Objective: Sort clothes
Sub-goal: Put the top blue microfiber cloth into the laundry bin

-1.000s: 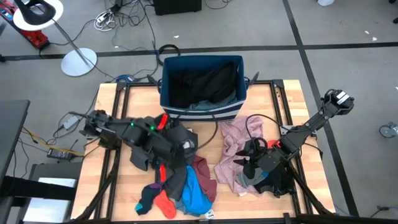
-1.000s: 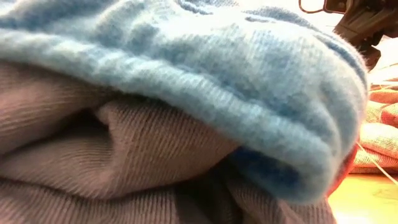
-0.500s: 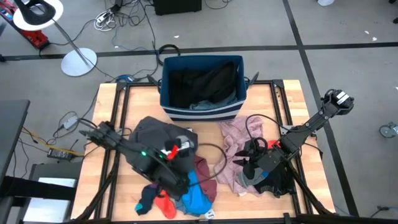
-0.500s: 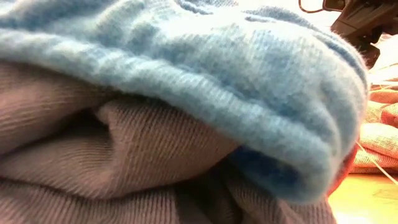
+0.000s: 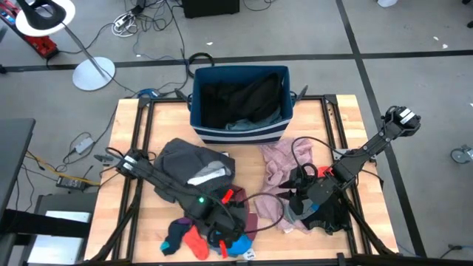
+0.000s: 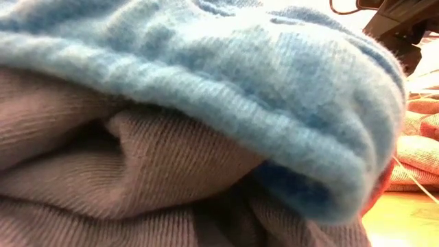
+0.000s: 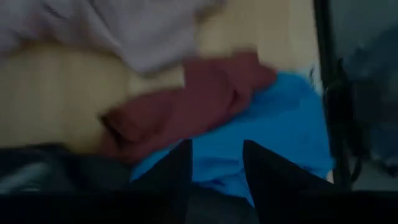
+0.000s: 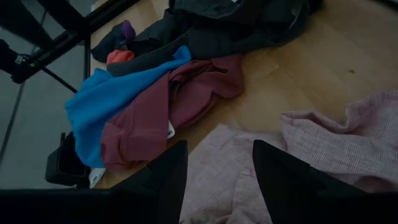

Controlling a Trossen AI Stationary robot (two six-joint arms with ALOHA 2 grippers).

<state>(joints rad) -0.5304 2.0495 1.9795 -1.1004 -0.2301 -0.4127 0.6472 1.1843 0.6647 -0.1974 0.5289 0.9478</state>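
Observation:
A pile of clothes lies at the table's near middle: a bright blue garment [image 7: 280,118], a maroon one [image 7: 199,99], an orange-red one [image 5: 196,242] and a dark sock [image 5: 174,235]. A dark grey garment [image 5: 188,162] lies spread just beyond it. My left gripper [image 5: 229,225] is open low over the pile, its fingers [image 7: 180,168] above the blue garment. My right gripper [image 5: 295,193] is open over a pale pink garment [image 5: 279,166], which also shows in the right wrist view [image 8: 336,137]. I cannot tell whether either gripper touches cloth.
A blue fabric bin with white stripes [image 5: 236,135] stands at the table's far middle with dark clothes [image 5: 244,96] inside. A dark garment [image 5: 329,216] lies under the right arm. Blue and grey-brown cloth [image 6: 206,103] fills the low view. Bare wood [image 5: 140,125] shows at the far left.
My left gripper has swept from over the dark grey garment toward the table's near edge and to the right, and now stands over the blue and maroon pile. The dark grey garment now lies uncovered and spread. My right arm has kept still.

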